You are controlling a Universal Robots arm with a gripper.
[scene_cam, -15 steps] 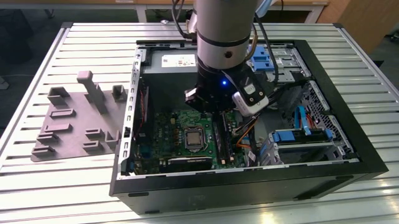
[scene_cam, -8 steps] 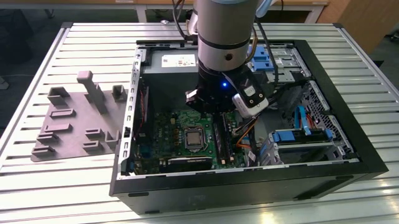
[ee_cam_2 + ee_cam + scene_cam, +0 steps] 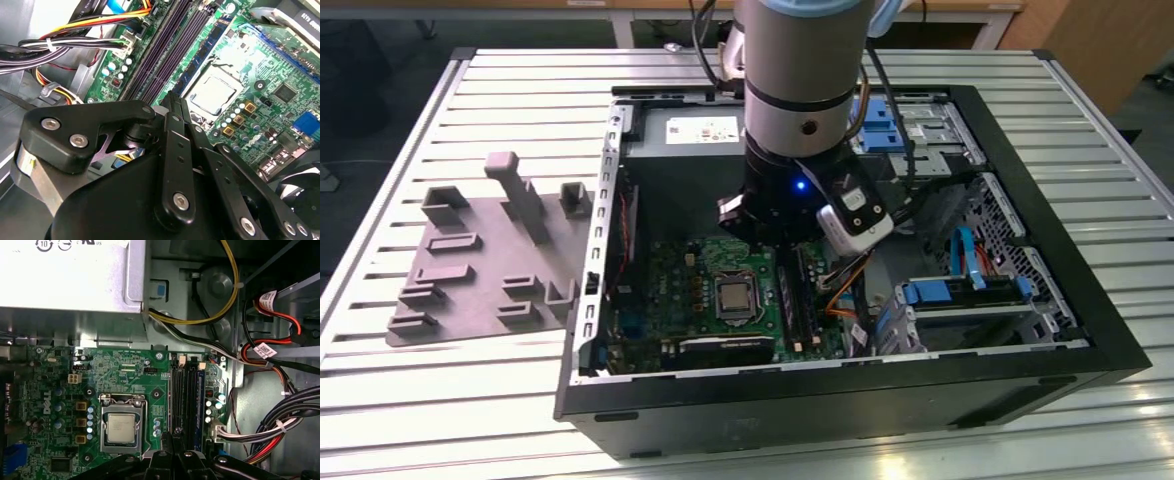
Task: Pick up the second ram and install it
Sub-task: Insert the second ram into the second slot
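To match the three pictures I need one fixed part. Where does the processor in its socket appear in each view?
Exterior view: the processor sits mid-motherboard, to the exterior view's left of the memory slots.
Second wrist view: silver square beside the long dark slots.
First wrist view: silver square in its metal frame, slots alongside.
Shared landmark: the memory slots.
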